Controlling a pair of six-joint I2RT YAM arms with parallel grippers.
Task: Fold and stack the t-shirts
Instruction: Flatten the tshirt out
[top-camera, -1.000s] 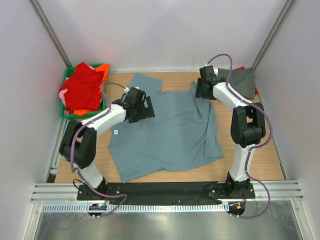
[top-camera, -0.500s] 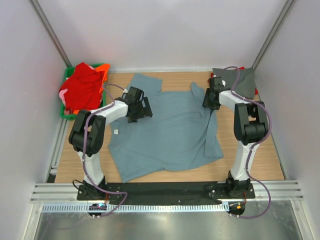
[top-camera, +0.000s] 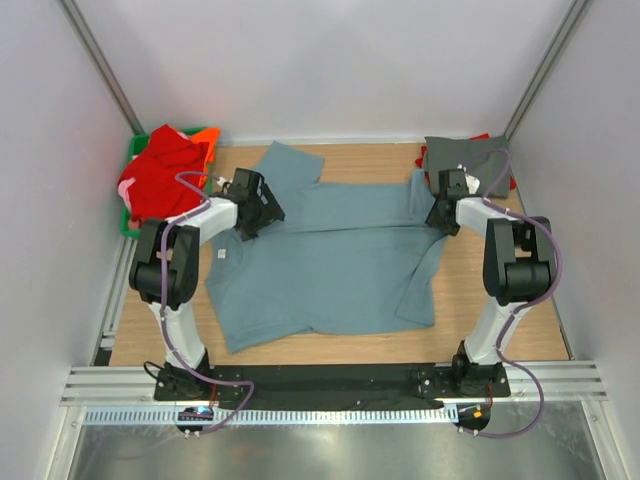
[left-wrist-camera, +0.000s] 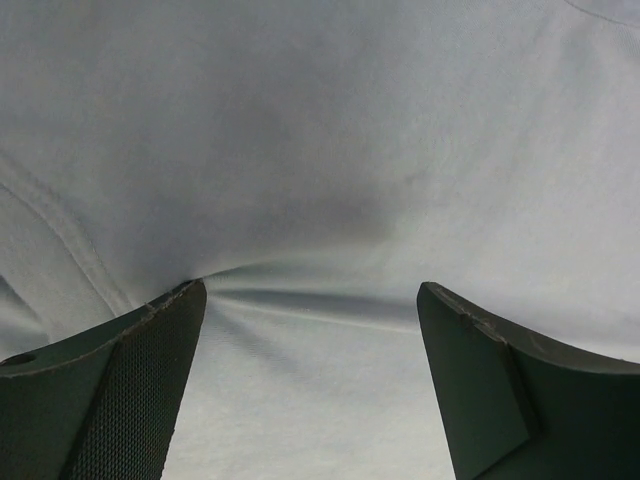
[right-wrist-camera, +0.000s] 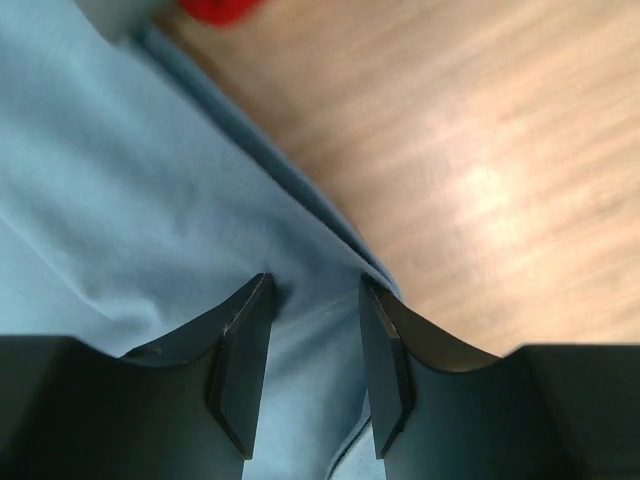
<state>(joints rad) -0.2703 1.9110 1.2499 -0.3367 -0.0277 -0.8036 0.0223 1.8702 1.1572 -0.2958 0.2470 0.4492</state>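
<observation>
Far L: green crate (top-camera: 127, 225) w/ red/orange t-shirts (top-camera: 160, 172) heaped in it. Next, my L gripper (left-wrist-camera: 310, 290): jaws wide apart, tips pressed down on the blue-grey shirt (top-camera: 330, 262) near its L shoulder. Cloth puckers btwn them, nothing pinched. That shirt lies spread across the mid table (top-camera: 455, 320), mostly flat, R side looks doubled over. R gripper (right-wrist-camera: 313, 282) sits at the shirt's R edge, jaws half closed astride the hem w/ a gap showing; can't tell if it's actually biting. Dark grey shirt (top-camera: 462, 155) lies in the far R corner, just behind it.

Risks, imo: if I pull w/ R and the hem's only loosely caught, it slips out and the fold collapses. If L closes on that pucker it'll prob grab both layers and drag the whole shirt. Uneven pull btwn arms = skewed crease. An R swing could also snag the dark grey one.
</observation>
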